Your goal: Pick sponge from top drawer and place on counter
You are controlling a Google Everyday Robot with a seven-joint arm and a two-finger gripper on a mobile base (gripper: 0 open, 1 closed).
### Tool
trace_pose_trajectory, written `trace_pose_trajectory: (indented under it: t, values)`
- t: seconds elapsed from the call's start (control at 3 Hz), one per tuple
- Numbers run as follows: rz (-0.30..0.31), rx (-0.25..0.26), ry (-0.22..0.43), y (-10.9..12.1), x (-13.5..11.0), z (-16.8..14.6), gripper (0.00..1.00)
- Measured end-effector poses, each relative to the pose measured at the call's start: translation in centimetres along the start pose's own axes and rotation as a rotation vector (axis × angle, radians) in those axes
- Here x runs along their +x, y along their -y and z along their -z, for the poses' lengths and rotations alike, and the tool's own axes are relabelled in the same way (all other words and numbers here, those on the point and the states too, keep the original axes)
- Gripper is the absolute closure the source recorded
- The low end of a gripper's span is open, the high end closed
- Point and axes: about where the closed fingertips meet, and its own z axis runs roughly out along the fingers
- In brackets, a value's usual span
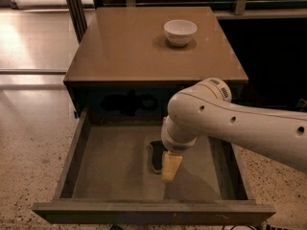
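Note:
The top drawer (110,169) is pulled out, and its grey floor shows. The sponge (155,157), dark green on top, lies on the drawer floor near the middle. My gripper (170,166) hangs from the white arm and is down inside the drawer at the sponge's right edge, covering part of it. The tan-brown counter (124,47) lies above and behind the drawer.
A white bowl (180,31) stands at the back right of the counter. The white arm (240,123) reaches in from the right over the drawer's right half. Speckled floor (29,157) lies to the left. A dark opening sits under the counter behind the drawer.

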Motion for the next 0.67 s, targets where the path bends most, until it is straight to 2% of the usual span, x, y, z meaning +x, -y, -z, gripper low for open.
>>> trace_pose_trajectory:
  t: [0.67]
  values:
    - [-0.011,-0.078,0.074,-1.9,-2.0,-7.7,0.0]
